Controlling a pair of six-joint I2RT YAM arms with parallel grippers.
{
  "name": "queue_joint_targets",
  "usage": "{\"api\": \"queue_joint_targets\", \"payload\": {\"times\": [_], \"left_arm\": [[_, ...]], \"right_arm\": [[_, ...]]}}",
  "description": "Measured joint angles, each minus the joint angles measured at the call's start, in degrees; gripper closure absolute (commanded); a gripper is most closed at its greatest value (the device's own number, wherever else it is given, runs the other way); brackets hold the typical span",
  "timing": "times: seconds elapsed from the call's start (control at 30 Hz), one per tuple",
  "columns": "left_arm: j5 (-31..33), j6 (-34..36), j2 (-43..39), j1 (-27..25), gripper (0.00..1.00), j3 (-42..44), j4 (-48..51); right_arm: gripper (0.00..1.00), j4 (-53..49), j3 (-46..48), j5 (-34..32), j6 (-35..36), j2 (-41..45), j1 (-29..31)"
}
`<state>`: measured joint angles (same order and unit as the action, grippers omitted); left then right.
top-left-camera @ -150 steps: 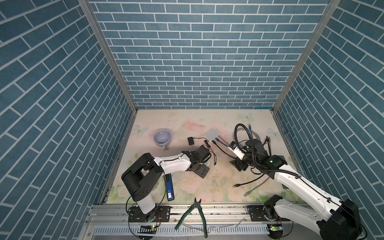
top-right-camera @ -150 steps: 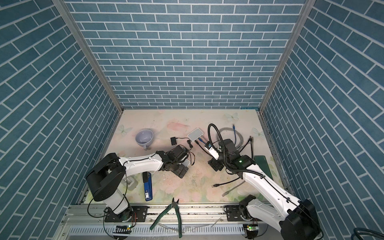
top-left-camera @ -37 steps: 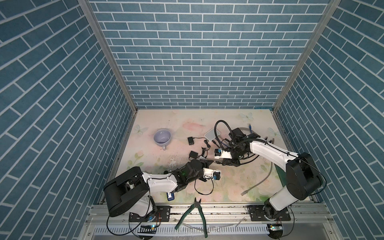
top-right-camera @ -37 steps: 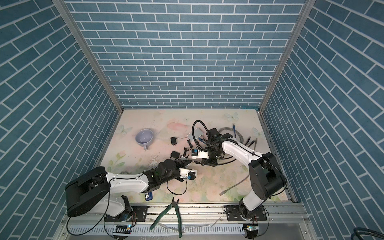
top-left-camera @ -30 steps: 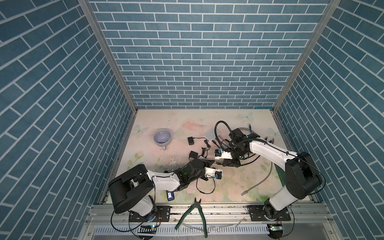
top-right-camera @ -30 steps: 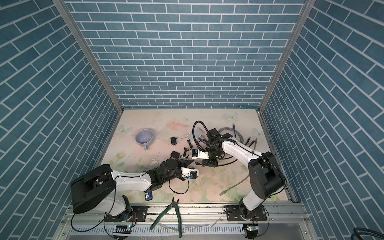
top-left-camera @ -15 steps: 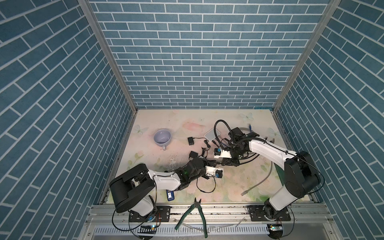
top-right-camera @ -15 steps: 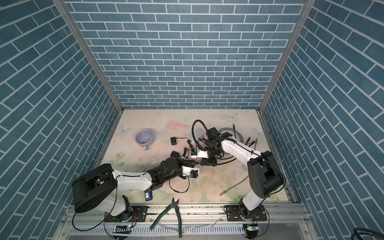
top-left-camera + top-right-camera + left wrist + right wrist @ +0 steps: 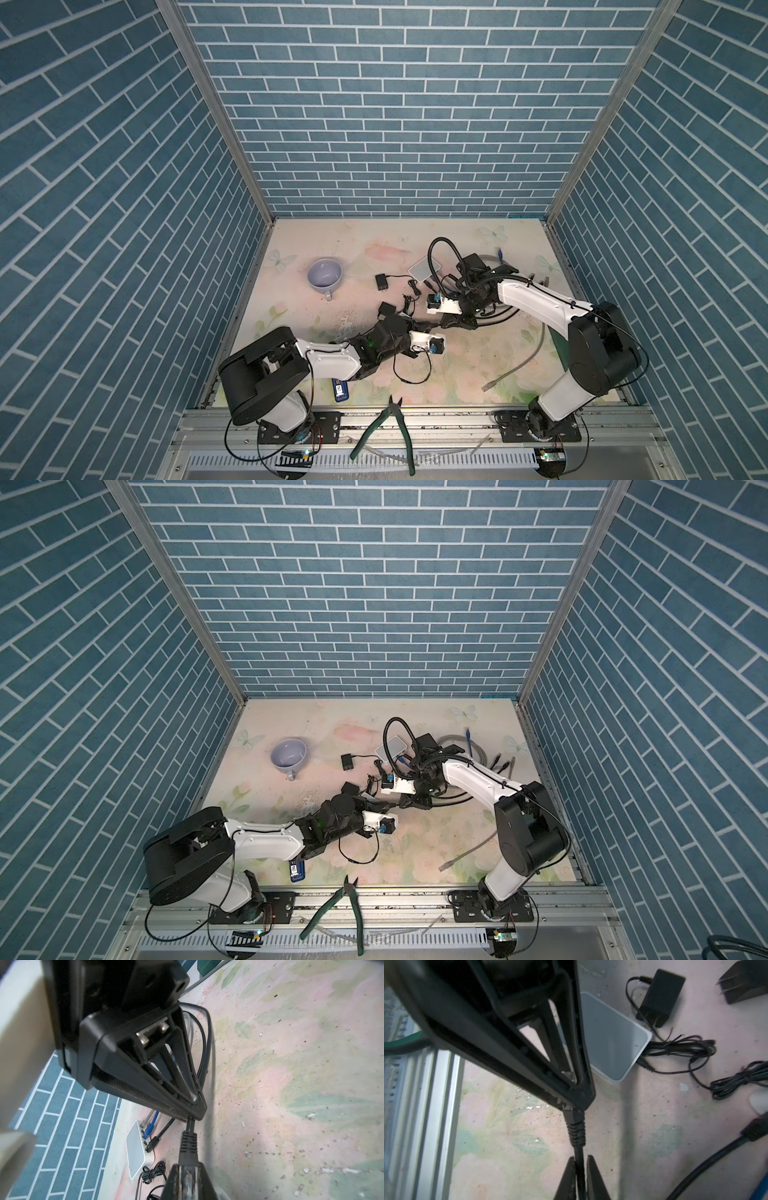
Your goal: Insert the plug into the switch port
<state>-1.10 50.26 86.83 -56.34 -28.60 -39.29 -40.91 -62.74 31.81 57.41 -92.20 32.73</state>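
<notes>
Black ribbed plug (image 9: 188,1145), clear-tipped, sits between the grippers, apart from the white switch (image 9: 135,1151). Left gripper (image 9: 187,1169) is clamped on the plug; right gripper (image 9: 579,1164) has its fingers on either side of its cable (image 9: 578,1152), whether squeezing or not is unclear. Switch ports hold a blue lead (image 9: 150,1129) and a black lead (image 9: 154,1141). Mug (image 9: 316,262) stands upright, well apart.

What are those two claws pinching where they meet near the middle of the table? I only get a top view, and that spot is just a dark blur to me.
Observer: The left wrist view shows the left gripper shut on the ribbed boot of a black Ethernet plug.
Visitor: And the claw on the right?
Observer: In the right wrist view, the right gripper has one finger on each side of the black cable, just behind that plug. I cannot tell whether it is squeezing.
</notes>
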Motion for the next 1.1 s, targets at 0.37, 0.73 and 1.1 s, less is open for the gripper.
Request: {"api": "queue_joint_targets", "payload": {"times": [0.37,0.73,1.1], "left_arm": [[-3.2,-9.8,-3.8,4.0,0.88,0.9,1.6],[-7.3,-13.5,-4.0,4.5,0.88,2.1,2.5],[-9.3,-14.5,-4.6,4.5,0.88,3.3,1.3]], "right_arm": [[0.63,25.6,18.3,0.0,-2.7,12.4,0.0],[0.63,43.0,27.7,2.9,-5.2,19.5,0.8],[0.68,48.7,28.1,5.2,-7.3,17.1,3.3]]}}
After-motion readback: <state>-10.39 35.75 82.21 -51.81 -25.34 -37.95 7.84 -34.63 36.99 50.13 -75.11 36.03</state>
